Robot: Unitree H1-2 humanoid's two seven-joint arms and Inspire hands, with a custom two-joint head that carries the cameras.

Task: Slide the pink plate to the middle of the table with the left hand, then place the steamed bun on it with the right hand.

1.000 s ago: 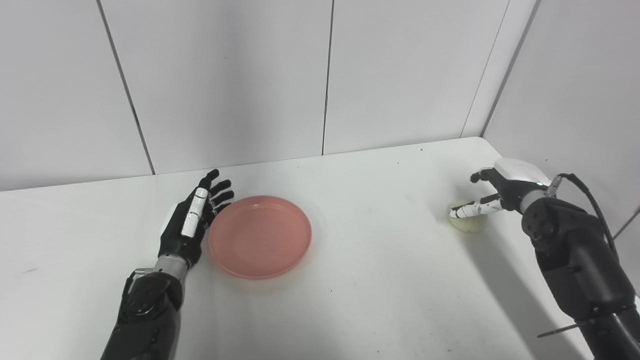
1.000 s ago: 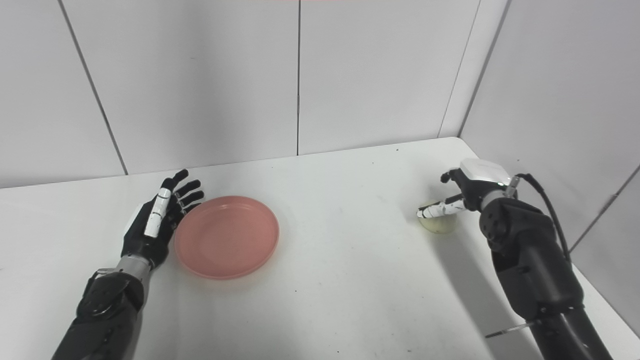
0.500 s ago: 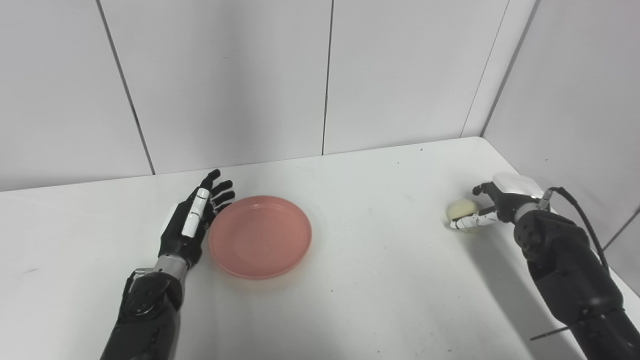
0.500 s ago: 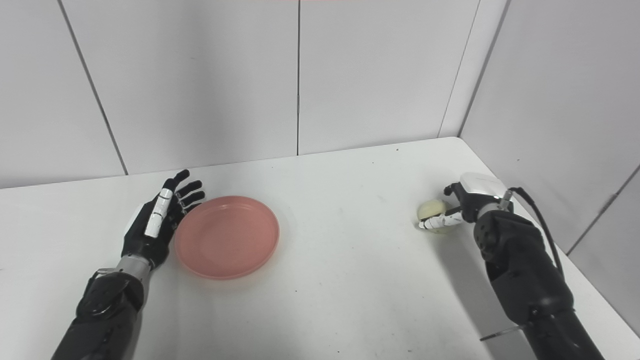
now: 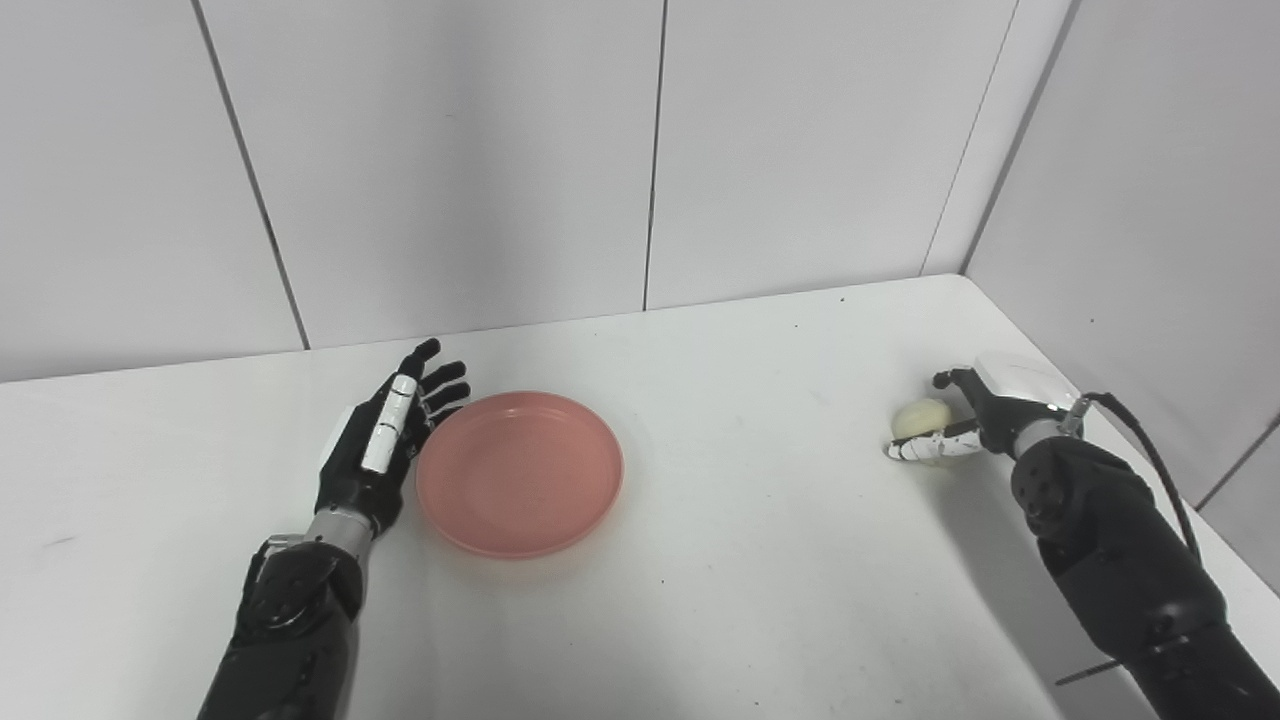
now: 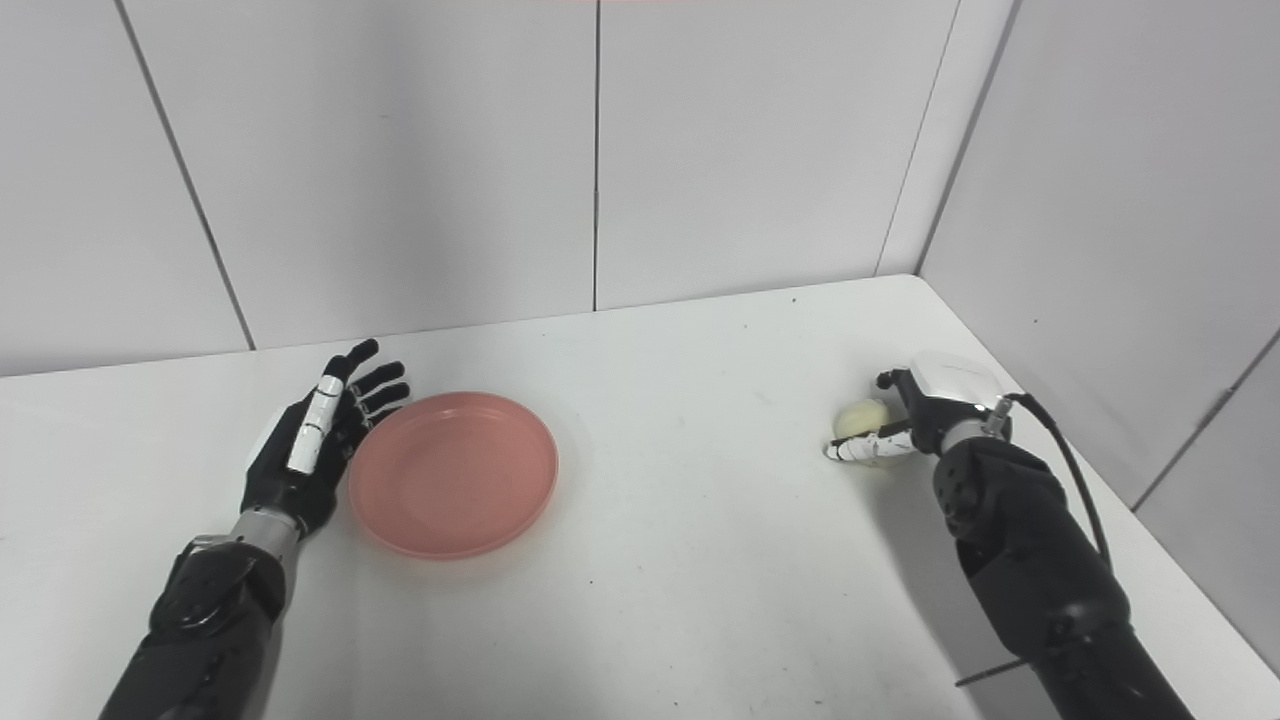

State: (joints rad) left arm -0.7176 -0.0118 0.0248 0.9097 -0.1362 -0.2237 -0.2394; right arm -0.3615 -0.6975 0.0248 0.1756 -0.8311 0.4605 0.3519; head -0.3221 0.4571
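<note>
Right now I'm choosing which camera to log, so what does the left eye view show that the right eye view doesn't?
Left eye only: a dark smudge on the table, far left. Right eye only: a wider strip of the right wall. Both: the left hand open beside the plate, and the right hand closed around the bun.

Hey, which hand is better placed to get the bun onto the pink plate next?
The right hand. It is already around the steamed bun near the table's right edge, though the grip looks unsettled. The left hand rests open beside the pink plate, far from the bun.
</note>
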